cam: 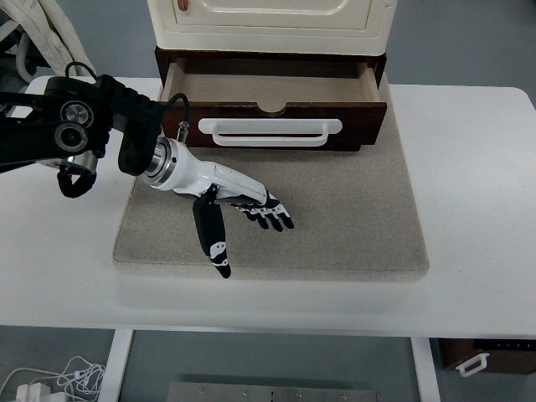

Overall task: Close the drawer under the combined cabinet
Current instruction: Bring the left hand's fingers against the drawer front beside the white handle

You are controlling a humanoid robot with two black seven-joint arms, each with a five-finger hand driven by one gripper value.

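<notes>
A cream cabinet stands at the back of a beige mat. Under it a dark brown drawer is pulled out toward me, empty inside, with a white bar handle on its front. My left hand comes in from the left edge on a black arm and hovers over the mat, a little in front of and left of the drawer front. Its fingers are spread flat, thumb pointing toward me, holding nothing. It does not touch the drawer.
The mat lies on a white table. Cables lie on the floor below the table's front edge. White tubing shows at the back left.
</notes>
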